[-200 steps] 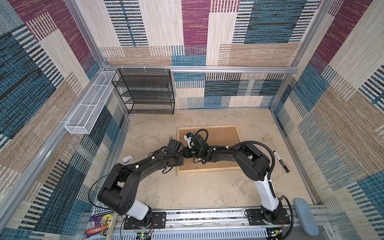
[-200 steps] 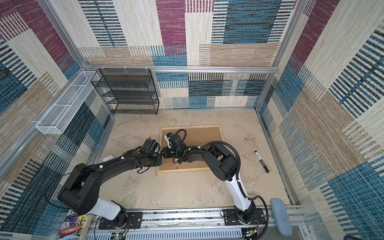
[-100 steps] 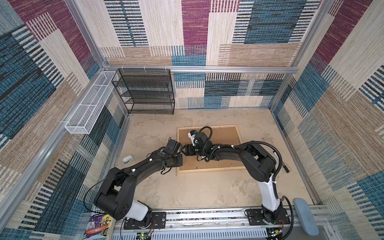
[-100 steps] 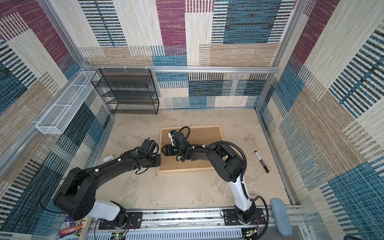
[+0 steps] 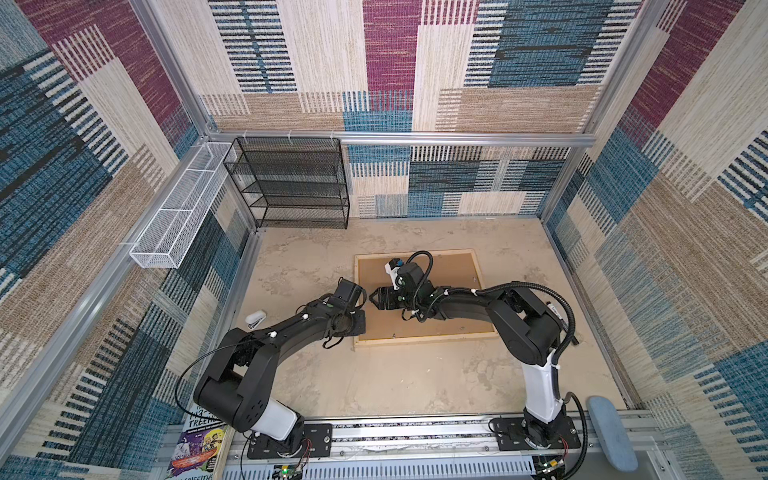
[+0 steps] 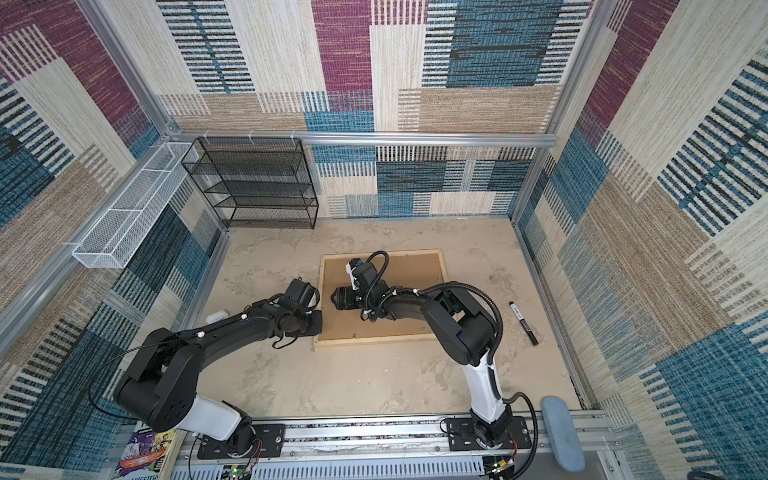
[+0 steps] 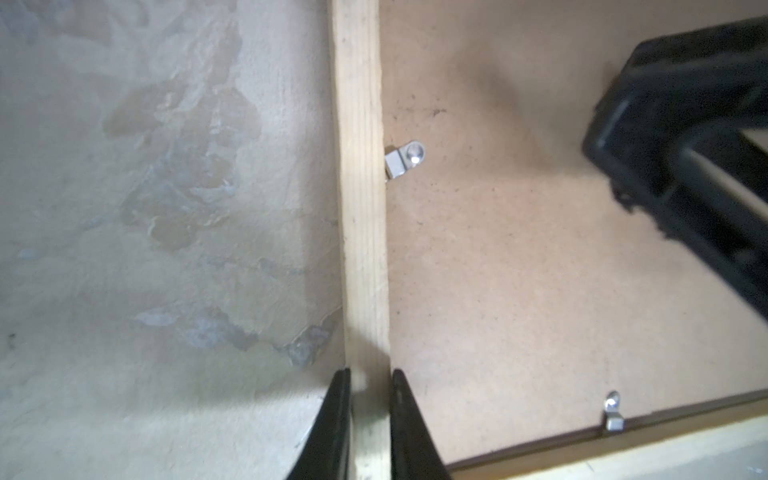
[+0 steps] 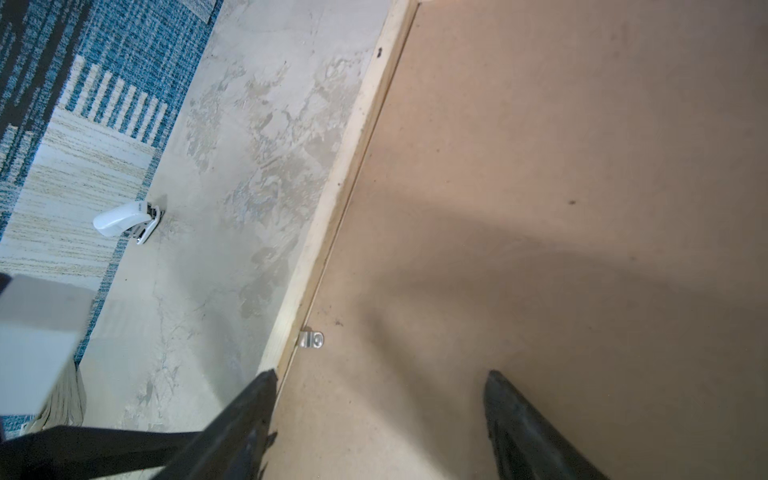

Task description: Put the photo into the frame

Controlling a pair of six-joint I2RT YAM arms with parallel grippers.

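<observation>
Frame, its side strip between the left hand's fingers.

Mottled beige tabletop, four items resting on it.
Frame lay flat near the middle, with a brown backing board filling it. White stapler sat left of the frame, apart from it, near the left wall. Black marker lay to the frame's right. Black wire shelf stood in the back-left corner.
</observation>
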